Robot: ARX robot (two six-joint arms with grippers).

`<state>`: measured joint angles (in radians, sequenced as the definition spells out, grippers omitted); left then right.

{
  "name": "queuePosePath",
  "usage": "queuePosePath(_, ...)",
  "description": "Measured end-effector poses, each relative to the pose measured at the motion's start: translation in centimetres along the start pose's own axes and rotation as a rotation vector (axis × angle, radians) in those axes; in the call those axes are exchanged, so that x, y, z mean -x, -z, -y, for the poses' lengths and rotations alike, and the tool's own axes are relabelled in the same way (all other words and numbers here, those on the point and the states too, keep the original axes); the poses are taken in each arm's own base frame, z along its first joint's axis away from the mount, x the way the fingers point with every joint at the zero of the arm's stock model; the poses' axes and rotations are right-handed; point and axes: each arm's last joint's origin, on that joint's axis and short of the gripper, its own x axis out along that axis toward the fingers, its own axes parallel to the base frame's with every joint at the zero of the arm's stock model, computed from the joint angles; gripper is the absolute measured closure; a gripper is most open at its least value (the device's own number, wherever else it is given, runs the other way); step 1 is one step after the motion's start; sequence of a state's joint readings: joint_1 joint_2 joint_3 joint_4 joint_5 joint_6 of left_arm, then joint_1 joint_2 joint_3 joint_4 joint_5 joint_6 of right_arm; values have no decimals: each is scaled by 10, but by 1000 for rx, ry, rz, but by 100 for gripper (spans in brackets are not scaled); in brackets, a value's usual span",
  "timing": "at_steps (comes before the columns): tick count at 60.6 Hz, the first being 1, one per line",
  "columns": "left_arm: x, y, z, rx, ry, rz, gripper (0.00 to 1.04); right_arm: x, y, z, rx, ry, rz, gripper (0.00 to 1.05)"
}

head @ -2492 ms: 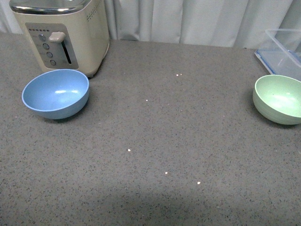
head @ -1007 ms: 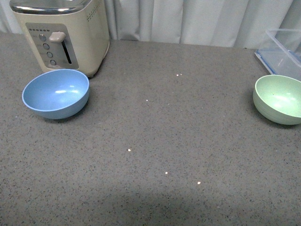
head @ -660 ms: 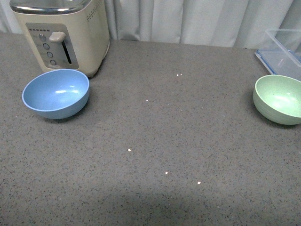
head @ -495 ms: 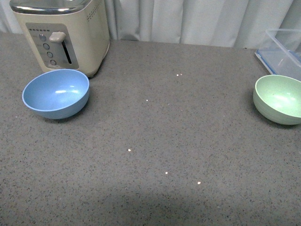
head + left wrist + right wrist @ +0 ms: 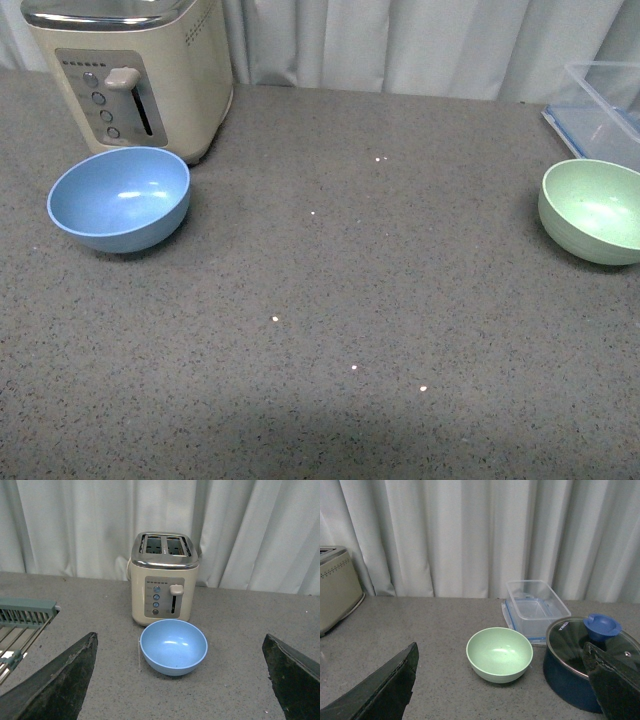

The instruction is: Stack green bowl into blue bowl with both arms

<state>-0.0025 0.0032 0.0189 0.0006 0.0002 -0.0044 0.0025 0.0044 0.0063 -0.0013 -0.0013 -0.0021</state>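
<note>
front view: the blue bowl (image 5: 118,198) sits upright on the grey counter (image 5: 340,290) at the left, just in front of a cream toaster (image 5: 130,70). the green bowl (image 5: 590,210) stands well apart from it at the far right edge, near a clear container (image 5: 605,105).

left wrist view: the left gripper (image 5: 180,636) is released, its two dark fingers (image 5: 60,680) spread wide and holding nothing. the blue bowl lies beyond them, just before the toaster, with a dish rack (image 5: 22,615) off to one side.

right wrist view: the right gripper (image 5: 501,646) is likewise spread and empty. the green bowl rests on the counter past its fingers, near the clear container and a dark blue pot (image 5: 562,682) with a glass lid.
</note>
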Motion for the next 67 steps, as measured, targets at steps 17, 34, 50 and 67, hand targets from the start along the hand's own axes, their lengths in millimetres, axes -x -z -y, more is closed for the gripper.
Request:
queuePosePath(17,0,0,0,0,0,0,6,0,0,0,0,0,0,9)
queuePosePath(34,-1,3,-1,21,-81,-41,6,0,0,0,0,0,0,9)
queuePosePath(50,-40,5,-10,180,-234,-185,6,0,0,0,0,0,0,9)
queuePosePath(67,-149,31,2,340,-245,-418,6,0,0,0,0,0,0,9)
